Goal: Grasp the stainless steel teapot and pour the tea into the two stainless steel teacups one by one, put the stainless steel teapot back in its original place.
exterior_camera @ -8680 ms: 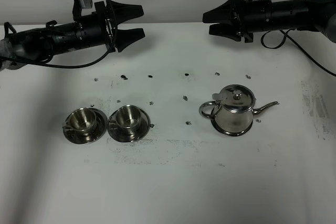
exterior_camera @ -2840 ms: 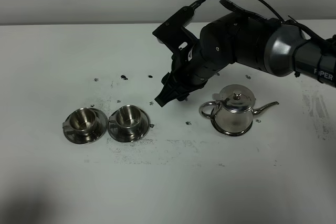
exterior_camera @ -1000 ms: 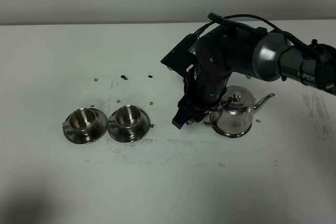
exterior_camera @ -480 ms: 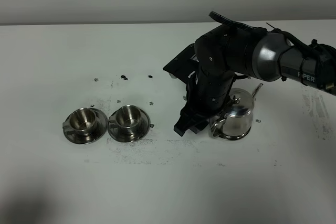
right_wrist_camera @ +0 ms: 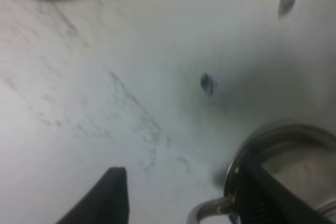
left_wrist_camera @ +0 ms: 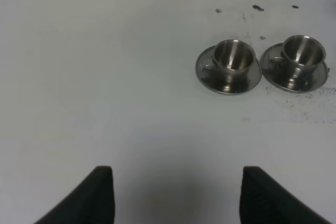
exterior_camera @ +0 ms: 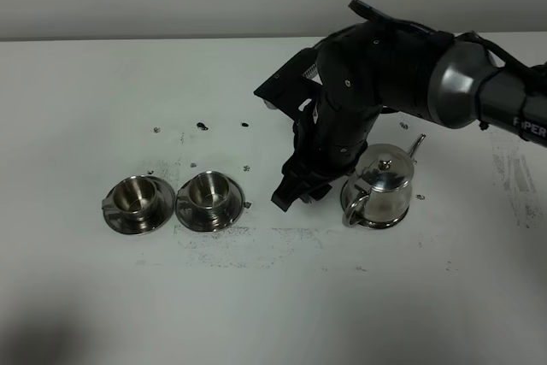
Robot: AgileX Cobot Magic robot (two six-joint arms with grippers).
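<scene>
Teapot [exterior_camera: 383, 187], shiny rounded steel with a knobbed dome lid [exterior_camera: 385, 163], stands upright on its flat round base [exterior_camera: 386, 225]. Its thin spout [exterior_camera: 418, 144] points toward the far side.

The right gripper [exterior_camera: 295, 194] hangs just beside it on the cups' side, arm bent steeply down. Its jaws are wide apart and closed on nothing. The wrist view shows the loop handle [right_wrist_camera: 206, 214] between its fingers. The left gripper [left_wrist_camera: 177, 171] is likewise spread and empty.

Two matching steel teacups [exterior_camera: 137, 197] [exterior_camera: 208, 194] sit on saucers, well apart from the pot, on a white table [exterior_camera: 256, 305] scuffed with dark specks.
</scene>
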